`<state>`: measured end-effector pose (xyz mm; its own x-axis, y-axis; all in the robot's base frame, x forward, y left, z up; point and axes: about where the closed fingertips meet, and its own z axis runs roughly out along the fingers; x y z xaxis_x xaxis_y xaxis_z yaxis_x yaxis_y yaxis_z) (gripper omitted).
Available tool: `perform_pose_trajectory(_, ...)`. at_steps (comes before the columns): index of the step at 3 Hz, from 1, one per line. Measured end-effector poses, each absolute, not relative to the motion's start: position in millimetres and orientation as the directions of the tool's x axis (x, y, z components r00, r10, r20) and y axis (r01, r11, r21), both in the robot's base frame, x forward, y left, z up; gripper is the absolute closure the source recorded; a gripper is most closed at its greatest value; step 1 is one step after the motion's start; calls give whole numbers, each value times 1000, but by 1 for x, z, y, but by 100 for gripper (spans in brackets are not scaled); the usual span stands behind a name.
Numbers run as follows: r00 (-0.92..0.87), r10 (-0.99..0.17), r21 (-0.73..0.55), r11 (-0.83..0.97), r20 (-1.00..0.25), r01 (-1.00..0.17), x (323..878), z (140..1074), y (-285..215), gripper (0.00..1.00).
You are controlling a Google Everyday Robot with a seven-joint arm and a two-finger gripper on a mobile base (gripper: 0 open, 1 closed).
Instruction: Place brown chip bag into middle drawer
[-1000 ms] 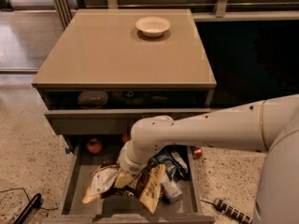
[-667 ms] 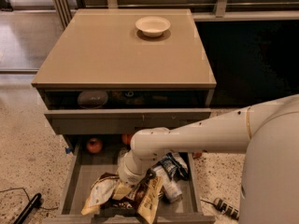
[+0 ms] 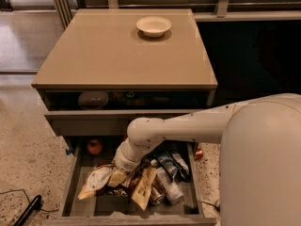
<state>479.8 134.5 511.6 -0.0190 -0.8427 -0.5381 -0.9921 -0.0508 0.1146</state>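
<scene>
Your gripper [image 3: 119, 172] hangs low in the drawer [image 3: 70, 185], right at the bag [image 3: 100, 182], which lies across the drawer floor toward its front. You cannot tell whether it grips. Expect a light, crinkly, slippery, crushable bag, so pinch a flat cream end gently.

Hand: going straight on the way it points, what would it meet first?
The chip bag. The hand points down and left into the open middle drawer, right at the bag. It may be touching it; depth is unclear.

1 bowl [image 3: 154, 26], several bags [image 3: 99, 182], 1 tool [image 3: 122, 170] in drawer [image 3: 69, 185].
</scene>
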Motion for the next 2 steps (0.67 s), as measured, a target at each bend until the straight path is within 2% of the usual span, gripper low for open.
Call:
perform_pose_trajectory(1,-19,-843,115,-51,-538,-992,480,512,134,100)
perform_pose_trajectory(2,-52,-811,156,-49,-583,-986,449,474,134,100)
